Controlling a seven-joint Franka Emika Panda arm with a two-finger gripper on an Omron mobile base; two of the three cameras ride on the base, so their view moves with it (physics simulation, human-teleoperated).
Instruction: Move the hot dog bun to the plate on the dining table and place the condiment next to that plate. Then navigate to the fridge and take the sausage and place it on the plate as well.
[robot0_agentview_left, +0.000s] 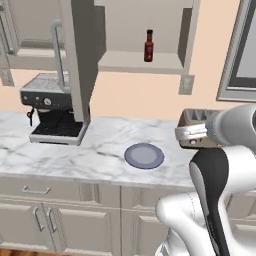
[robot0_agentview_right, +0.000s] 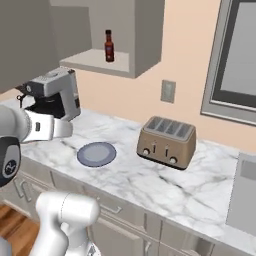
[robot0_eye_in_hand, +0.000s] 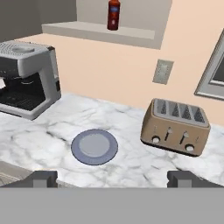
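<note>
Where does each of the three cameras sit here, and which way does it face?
Left base view: behind the arm to its left, looking down at the marble counter; the white arm rises lower right.
Right base view: behind to its right, same counter; the arm rises lower left.
Hand view: on the hand, looking along the open tool, whose dark tips show at the bottom.
Shared: all three show the plate, the toaster, the coffee machine and the condiment on the wall shelf.

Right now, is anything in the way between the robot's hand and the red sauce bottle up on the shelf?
Nothing visible blocks it. The open gripper hangs above the counter's front edge; the condiment stands alone on the open shelf, high above the plate.
</note>
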